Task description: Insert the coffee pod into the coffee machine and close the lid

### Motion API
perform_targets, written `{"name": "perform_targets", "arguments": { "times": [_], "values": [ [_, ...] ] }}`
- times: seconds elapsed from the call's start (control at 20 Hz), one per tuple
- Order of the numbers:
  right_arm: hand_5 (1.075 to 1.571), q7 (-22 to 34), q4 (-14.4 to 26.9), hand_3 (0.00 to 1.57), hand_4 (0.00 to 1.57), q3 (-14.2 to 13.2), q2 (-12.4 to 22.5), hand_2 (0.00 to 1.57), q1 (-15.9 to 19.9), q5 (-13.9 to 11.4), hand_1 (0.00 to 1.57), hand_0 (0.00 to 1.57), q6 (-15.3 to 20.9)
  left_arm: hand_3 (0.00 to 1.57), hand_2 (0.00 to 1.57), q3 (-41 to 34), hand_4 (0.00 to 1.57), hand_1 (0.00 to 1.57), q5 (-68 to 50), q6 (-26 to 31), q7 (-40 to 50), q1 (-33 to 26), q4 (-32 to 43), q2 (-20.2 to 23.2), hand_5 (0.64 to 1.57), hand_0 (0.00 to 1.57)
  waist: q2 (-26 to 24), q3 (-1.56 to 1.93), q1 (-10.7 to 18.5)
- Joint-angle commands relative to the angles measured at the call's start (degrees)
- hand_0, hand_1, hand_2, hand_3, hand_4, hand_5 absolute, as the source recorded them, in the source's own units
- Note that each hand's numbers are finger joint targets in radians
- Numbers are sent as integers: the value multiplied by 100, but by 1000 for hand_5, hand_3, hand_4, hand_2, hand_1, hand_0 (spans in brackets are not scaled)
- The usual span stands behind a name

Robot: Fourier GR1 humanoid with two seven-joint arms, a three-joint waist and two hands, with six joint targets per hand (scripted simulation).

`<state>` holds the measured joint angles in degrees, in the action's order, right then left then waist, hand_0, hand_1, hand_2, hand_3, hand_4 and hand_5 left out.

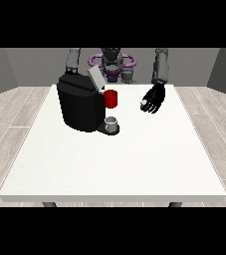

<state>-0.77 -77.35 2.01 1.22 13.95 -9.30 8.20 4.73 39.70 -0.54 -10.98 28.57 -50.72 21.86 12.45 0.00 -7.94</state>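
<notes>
Even, fairly bright light from overhead; the white tabletop (pixel 109 164) shows no glare; no shadow shows under the coffee machine (pixel 79 102); walls dim grey.

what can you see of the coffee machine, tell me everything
The coffee machine is a black, rounded block with a smooth, slightly glossy look, standing upright on the white table at the view's left of centre. Its grey lid is tilted up, open. A red part sticks out at its front, above a grey cup on the machine's dark base. The hand at the view's right hangs apart from it.
</notes>
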Motion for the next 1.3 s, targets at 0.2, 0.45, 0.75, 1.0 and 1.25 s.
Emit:
{"name": "perform_targets", "arguments": {
  "times": [0.2,0.45,0.75,1.0,1.25],
  "values": [
    [1571,-21,112,0,0,149,-116,0,-70,90,0,0,227,891,1036,426,335,912,821,116,-40,127,662,115,1571,912,-128,-1,-50],
    [1571,70,362,0,0,-210,-16,0,189,235,0,0,-20,849,961,412,392,730,1093,329,99,454,985,9,1571,730,-192,0,-12],
    [1571,36,650,0,0,-27,-6,0,-53,-351,0,0,451,1089,1198,372,394,1124,1229,225,-34,546,1053,-230,1571,1124,-397,-1,43],
    [1571,-418,1127,0,0,-206,-42,0,2,-321,0,0,585,1332,1402,107,494,1420,776,522,-186,879,694,-615,1571,1420,-457,2,341],
    [1571,-94,1548,0,0,-439,104,0,212,-180,0,0,456,1332,1410,115,518,1420,704,1249,208,1032,480,-828,1571,1420,-869,2,510]
  ]
}}
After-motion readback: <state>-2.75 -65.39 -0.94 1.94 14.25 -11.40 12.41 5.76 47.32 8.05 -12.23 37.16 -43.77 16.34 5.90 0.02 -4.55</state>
